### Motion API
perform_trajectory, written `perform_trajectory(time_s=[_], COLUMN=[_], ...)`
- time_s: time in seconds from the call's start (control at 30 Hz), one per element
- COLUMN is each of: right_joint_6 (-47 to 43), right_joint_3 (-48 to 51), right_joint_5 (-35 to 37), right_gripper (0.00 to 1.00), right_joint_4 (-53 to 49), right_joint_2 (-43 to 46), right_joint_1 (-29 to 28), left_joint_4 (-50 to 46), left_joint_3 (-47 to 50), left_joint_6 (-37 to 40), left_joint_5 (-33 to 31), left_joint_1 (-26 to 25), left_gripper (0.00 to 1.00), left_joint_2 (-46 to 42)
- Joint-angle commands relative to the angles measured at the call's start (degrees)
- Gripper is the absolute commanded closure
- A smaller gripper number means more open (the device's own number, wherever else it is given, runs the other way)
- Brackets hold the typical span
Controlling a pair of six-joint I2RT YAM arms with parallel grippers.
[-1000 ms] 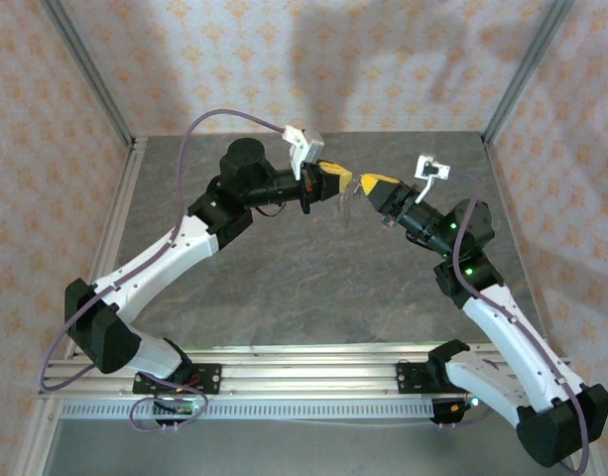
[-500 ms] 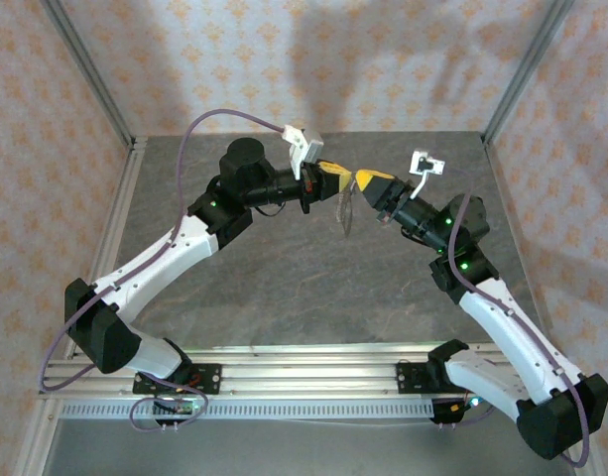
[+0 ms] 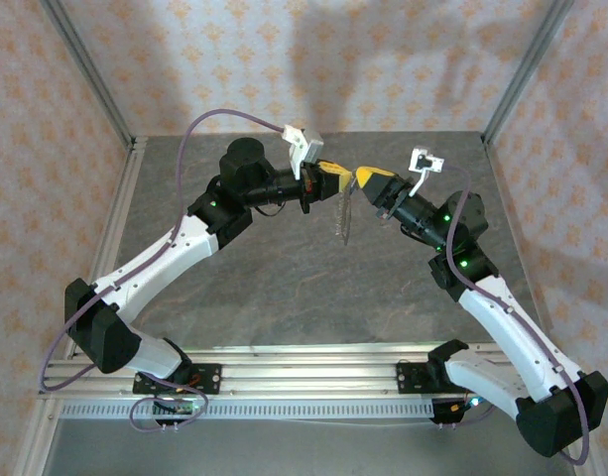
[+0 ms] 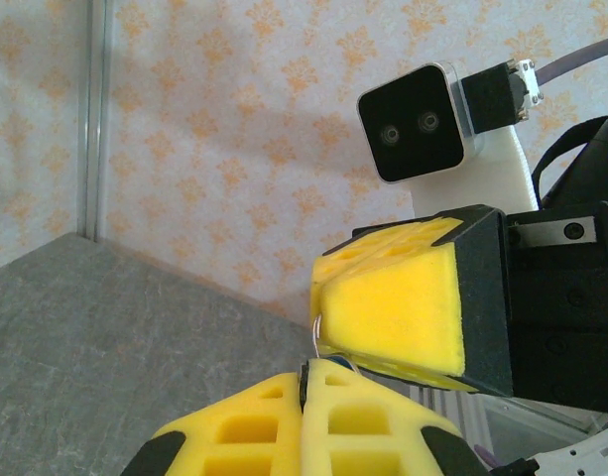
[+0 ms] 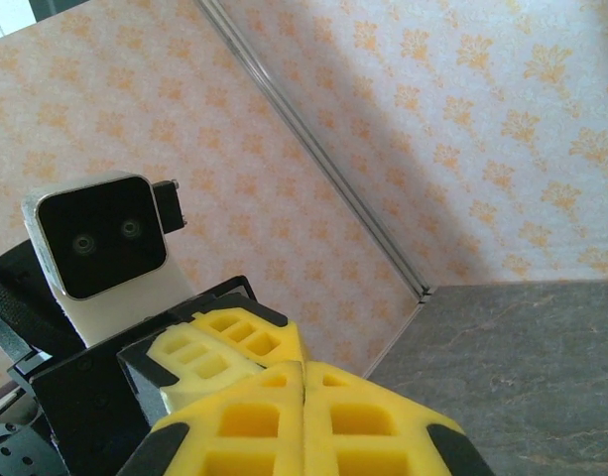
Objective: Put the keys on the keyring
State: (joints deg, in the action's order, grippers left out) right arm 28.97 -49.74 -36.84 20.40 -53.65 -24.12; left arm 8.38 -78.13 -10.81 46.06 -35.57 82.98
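The two arms meet high over the far middle of the grey surface (image 3: 284, 288), tips almost touching. The left tool (image 3: 335, 178) comes in from the left and the right tool (image 3: 371, 181) from the right.

From the spot where they meet, the keyring (image 3: 345, 216) hangs straight down as a thin tan strip, clear of the surface. From above it is seen nearly edge-on, so its loop shape is hard to read. Its top end is lost between the yellow tips. Whether a key hangs on it is too small to tell.

In the left wrist view the left tool's yellow fingers (image 4: 254, 431) are clenched, with only a fine seam between them. A thin pale wire loop (image 4: 316, 332) rises from that seam against the right tool's yellow pad, so the left tool appears to be pinching the keyring. The rest of the band is hidden below the frame. The right arm's wrist camera (image 4: 415, 124) sits just above that pad.

In the right wrist view the right tool's fingers (image 5: 373, 426) are also pressed tight together. Whether anything is caught between them cannot be told. The left tool's pale yellow fingers lie just behind them on the left, partly covered, under the left arm's wrist camera (image 5: 100, 238).
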Motion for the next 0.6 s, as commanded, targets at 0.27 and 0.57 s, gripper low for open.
perform_trajectory(time_s=[0.27, 0.57], right_joint_6=[-2.0, -1.2], right_joint_3=[-1.3, -1.4], right_joint_5=[1.8, 1.0], right_gripper=[1.0, 1.0], right_joint_4=[-1.4, -0.6], right_joint_2=[-0.5, -0.7], right_joint_1=[0.3, 0.4], left_joint_4=[2.3, 2.2], left_joint_3=[0.0, -0.2], left_joint_6=[0.9, 0.7], left_joint_5=[2.2, 2.6], left_joint_1=[-0.3, -0.3], left_gripper=[1.0, 1.0], left_joint_2=[-1.2, -0.9])
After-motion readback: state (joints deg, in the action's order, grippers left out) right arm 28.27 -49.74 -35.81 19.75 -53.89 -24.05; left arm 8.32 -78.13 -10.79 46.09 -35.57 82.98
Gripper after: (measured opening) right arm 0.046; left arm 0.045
